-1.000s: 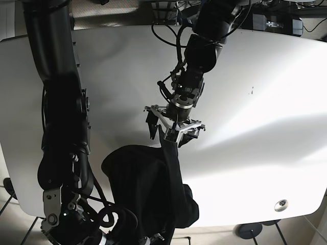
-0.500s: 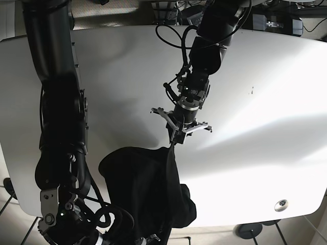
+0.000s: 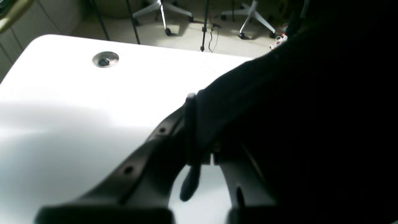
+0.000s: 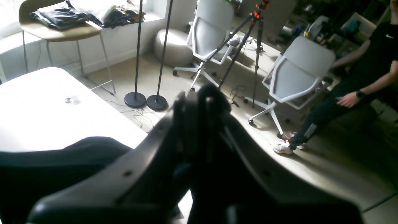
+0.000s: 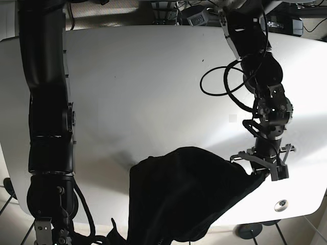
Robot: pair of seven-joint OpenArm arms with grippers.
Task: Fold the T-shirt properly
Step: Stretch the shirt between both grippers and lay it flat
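Black T-shirt (image 5: 179,194) fabric hangs in the air above the white desk (image 5: 143,87). From the base view, the left claw (image 5: 265,171) is clamped on one stretched corner. Both wrist views show cloth pinched between the fingers (image 3: 189,130). The right claw (image 4: 199,124) appears pressed together, seen only from its wrist camera.
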